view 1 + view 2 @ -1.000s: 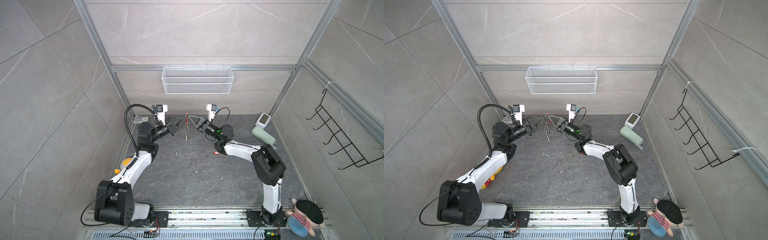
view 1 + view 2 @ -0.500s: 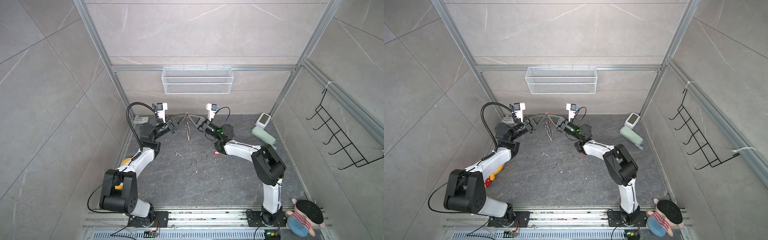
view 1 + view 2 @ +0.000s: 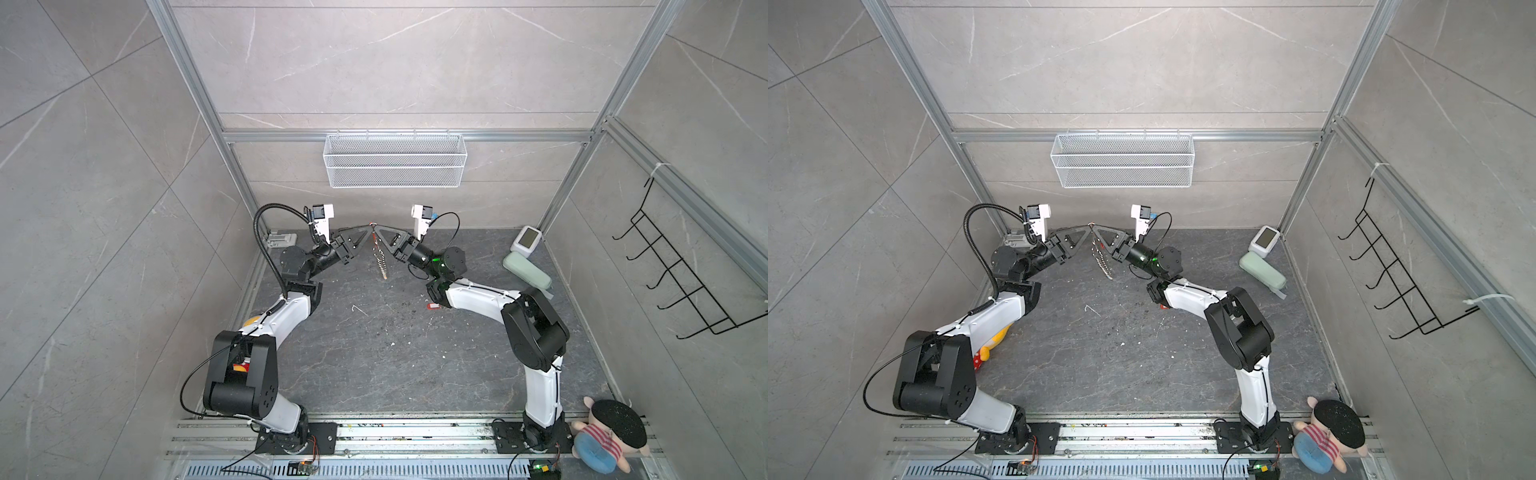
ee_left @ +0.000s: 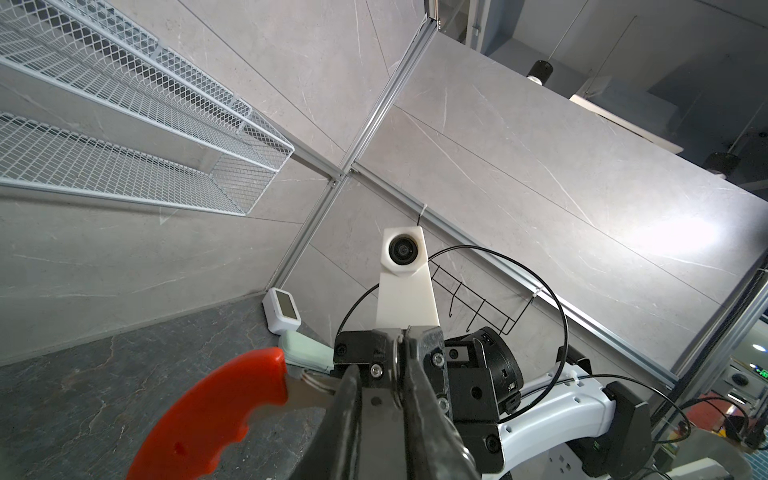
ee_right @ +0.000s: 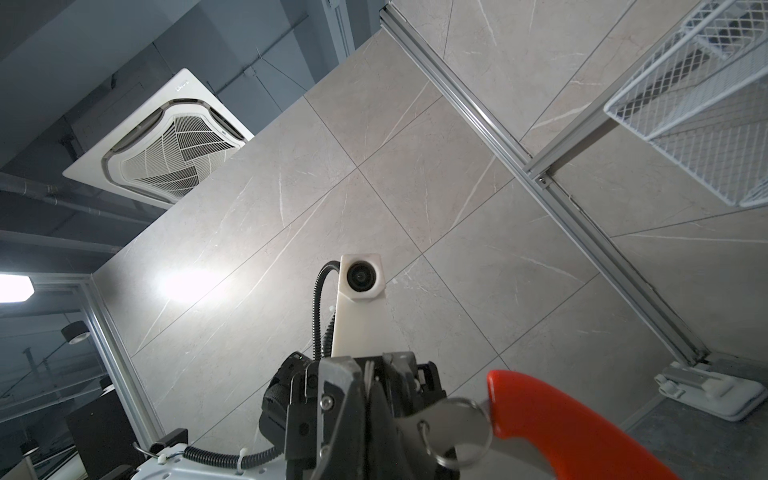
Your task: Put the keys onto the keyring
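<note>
The left tool (image 3: 369, 229) and the right tool (image 3: 380, 229) meet tip to tip, with the keyring (image 3: 381, 259) dangling beneath them.
The right tool clamps it, and the left tool stands narrow around it, grip unclear. Its red strip (image 4: 216, 415) is cut off in the wrist views. A small red-and-white piece lies on the worktop (image 3: 374, 353), down beside the right tool's arm.

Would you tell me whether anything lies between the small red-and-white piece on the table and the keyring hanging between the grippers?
Nothing visible lies on the table between the small red-and-white piece and the hanging keyring. The right arm passes close beside the red-and-white piece, though, and half hides it in a top view.
</note>
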Controlling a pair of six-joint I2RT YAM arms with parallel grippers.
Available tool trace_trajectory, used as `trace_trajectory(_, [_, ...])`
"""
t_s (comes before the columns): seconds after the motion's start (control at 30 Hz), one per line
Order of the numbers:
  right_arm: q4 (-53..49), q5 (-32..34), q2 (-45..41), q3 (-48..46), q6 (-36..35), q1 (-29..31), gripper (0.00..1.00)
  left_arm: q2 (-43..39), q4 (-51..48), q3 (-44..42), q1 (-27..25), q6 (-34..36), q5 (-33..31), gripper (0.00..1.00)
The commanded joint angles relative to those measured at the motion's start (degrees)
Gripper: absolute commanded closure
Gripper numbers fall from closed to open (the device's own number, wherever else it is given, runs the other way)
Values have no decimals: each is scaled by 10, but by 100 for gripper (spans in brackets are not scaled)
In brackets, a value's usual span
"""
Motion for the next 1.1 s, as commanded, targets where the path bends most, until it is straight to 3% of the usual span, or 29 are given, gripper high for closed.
trace_trajectory(0.0, [27,-2,5,24,8,12,100,3,37,19,-5,-5,5,79])
trace_trajectory(0.27, [1,-3,4,27,-7,20,100,10,40,33,-11,4,38,100])
trace_trajectory(0.5, [-45,4,-6,20,-43,25,100,-15,14,11,-18,64,38,100])
trace_trajectory(0.6, [-62,10,-20,-3,-60,19,100,-50,-54,-11,-17,126,18,100])
trace_trajectory(0.7, [-75,7,-39,-32,-74,7,94,-92,-156,-26,-17,206,-4,100])
trace_trajectory(0.77, [-77,5,-52,-56,-76,-5,81,-110,-180,-37,-17,229,-17,100])
trace_trajectory(0.93, [-98,-16,-94,-115,-90,-38,72,-119,-218,-35,-16,218,-24,100])
trace_trajectory(1.07, [-193,-24,-165,-184,-151,-81,69,-126,-274,-26,-16,212,-25,100])
